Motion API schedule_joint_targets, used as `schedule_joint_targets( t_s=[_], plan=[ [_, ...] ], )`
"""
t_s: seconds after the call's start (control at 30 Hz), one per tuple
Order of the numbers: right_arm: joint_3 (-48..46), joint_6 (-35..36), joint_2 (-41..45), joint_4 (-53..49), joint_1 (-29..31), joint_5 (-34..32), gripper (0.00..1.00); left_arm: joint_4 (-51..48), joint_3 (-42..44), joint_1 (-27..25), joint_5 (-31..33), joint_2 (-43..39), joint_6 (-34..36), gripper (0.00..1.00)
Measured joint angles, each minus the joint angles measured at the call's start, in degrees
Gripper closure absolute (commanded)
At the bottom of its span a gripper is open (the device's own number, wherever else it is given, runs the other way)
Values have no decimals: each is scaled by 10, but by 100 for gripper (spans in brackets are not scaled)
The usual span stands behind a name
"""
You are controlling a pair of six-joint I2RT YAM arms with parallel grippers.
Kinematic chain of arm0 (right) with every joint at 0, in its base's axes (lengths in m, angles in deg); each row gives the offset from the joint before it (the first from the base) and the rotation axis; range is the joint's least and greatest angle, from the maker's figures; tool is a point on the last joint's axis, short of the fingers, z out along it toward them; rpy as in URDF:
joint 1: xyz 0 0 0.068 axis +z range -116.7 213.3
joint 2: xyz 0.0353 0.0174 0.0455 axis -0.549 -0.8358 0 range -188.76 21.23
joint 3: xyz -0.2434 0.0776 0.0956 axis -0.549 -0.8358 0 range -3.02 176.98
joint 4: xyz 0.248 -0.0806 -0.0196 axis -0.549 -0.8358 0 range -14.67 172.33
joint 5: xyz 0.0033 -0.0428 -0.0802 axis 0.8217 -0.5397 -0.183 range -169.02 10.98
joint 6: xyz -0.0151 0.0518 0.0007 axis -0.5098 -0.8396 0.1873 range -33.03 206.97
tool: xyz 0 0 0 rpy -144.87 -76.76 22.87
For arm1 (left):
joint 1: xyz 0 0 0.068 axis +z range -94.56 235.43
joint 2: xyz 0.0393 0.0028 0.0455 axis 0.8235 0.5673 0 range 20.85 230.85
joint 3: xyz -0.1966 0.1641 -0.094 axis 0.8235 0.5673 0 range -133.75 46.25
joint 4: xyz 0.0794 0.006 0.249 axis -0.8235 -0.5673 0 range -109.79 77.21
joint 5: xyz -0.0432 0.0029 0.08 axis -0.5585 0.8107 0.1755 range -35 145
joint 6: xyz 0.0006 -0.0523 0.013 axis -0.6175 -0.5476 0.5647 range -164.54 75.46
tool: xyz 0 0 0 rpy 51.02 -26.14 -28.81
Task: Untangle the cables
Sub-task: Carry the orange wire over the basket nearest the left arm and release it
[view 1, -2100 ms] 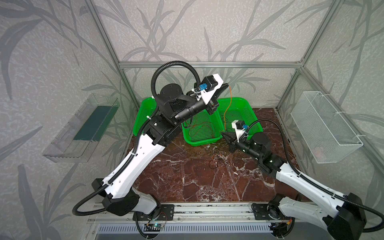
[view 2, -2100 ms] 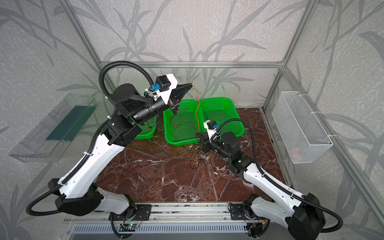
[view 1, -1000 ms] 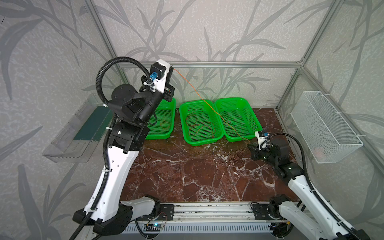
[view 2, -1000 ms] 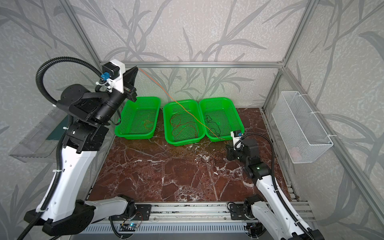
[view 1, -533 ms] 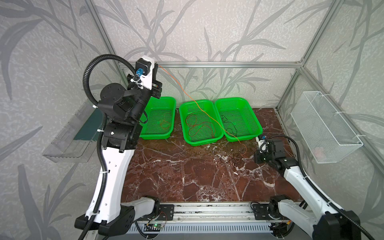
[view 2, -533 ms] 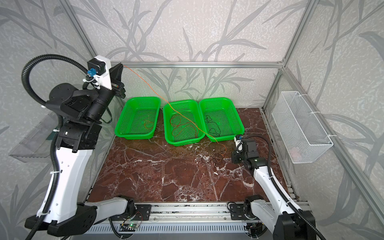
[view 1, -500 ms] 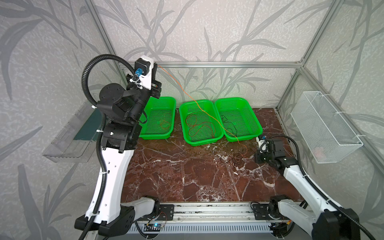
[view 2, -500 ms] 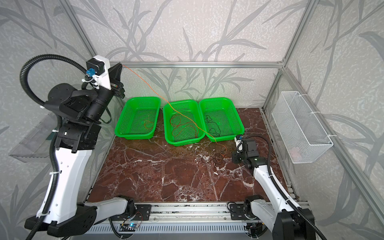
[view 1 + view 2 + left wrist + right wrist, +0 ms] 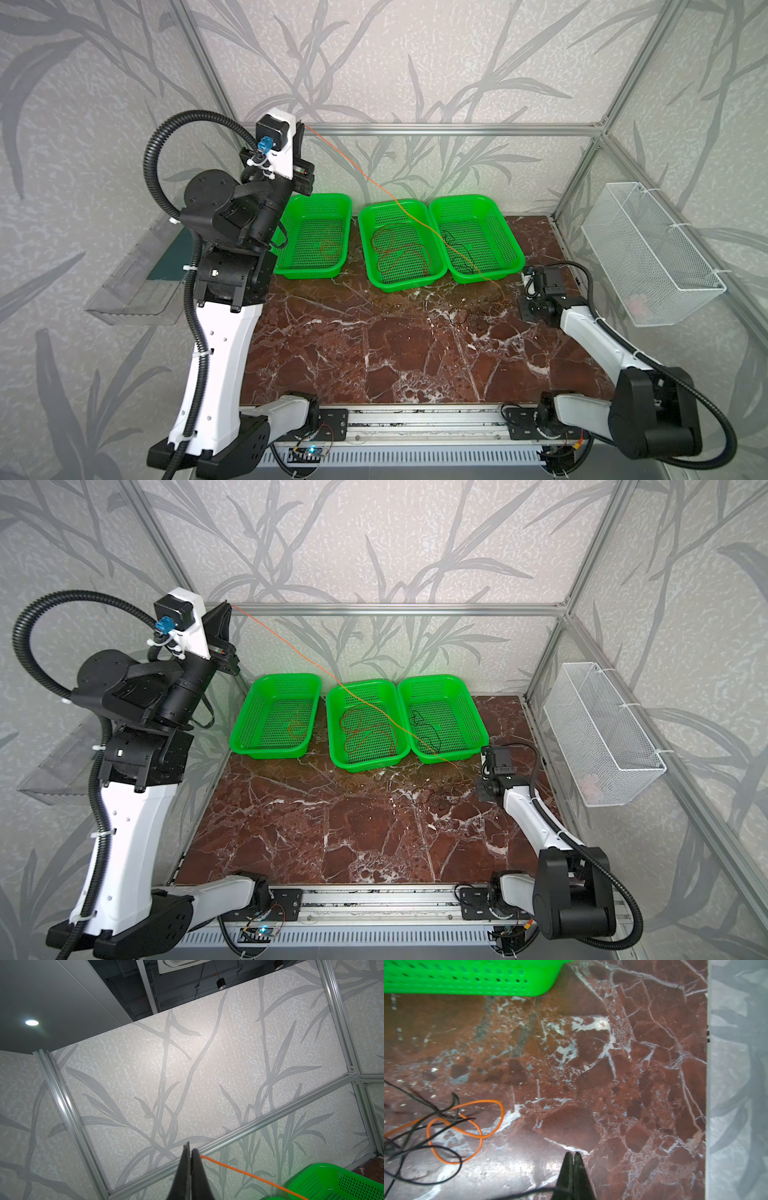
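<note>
A: Where's the left tool?
B: Raised high at the back-left, pinched on the orange cable; that runs taut down over the middle basket to the table.
A: The right tool?
B: Low over the table, jaws pressed together; tangled orange and black loops lie near it.

Brightness: both top views are bright and evenly lit, with faint shadows.
Source: a round ceiling lamp glows in the left wrist view, and a soft bright patch lies on the wall panel.
Glare: pale sheen on the marble tabletop.
Focus: the right wrist view is soft and grainy. The green basket is blurred, the orange cable clearer.
Distortion: the frame posts lean outward at the top views' edges.
</note>
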Motion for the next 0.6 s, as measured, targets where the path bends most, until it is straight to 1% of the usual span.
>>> schedule_joint_targets(
  t_s=[0.17, 0.27, 0.37, 0.43, 0.5, 0.6],
  plan=[
    [17, 33, -64, 7, -1, -49, 100, -1, -9, 0, -1, 1, 0, 100],
    [23, 46, -90, 7, 2, -45, 100, 0, -9, 1, -11, 0, -12, 100],
    [22, 54, -76, 6, 14, -30, 100, 5, 8, 1, -27, -8, -39, 100],
    [17, 60, -47, 7, 25, -13, 100, 11, 51, 1, -36, -31, -61, 100],
    [13, 62, -10, 9, 34, 5, 100, 19, 117, 2, -42, -67, -85, 100],
    [11, 61, 38, 13, 41, 35, 100, 29, 242, 2, -44, -132, -123, 100]
  ],
)
